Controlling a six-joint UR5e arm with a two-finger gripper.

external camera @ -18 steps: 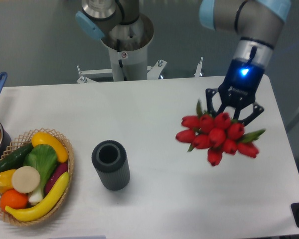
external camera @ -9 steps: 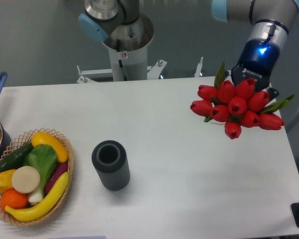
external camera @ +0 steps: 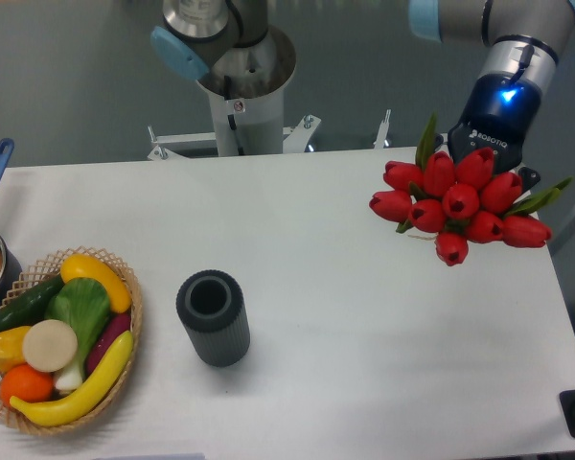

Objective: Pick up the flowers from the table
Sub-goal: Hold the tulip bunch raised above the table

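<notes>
Camera view: the gripper [external camera: 487,165] is carrying the flowers [external camera: 457,205] above the table [external camera: 345,316]. The blooms are hiding the jaws, so I cannot tell their grip; a loose pinch risks the bunch slipping.

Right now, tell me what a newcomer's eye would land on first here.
The red flowers, held up at the far right by the gripper, its jaws hidden behind the blooms. Next, the bright basket of vegetables at the table's near left, and the dark ribbed cup beside it.
</notes>
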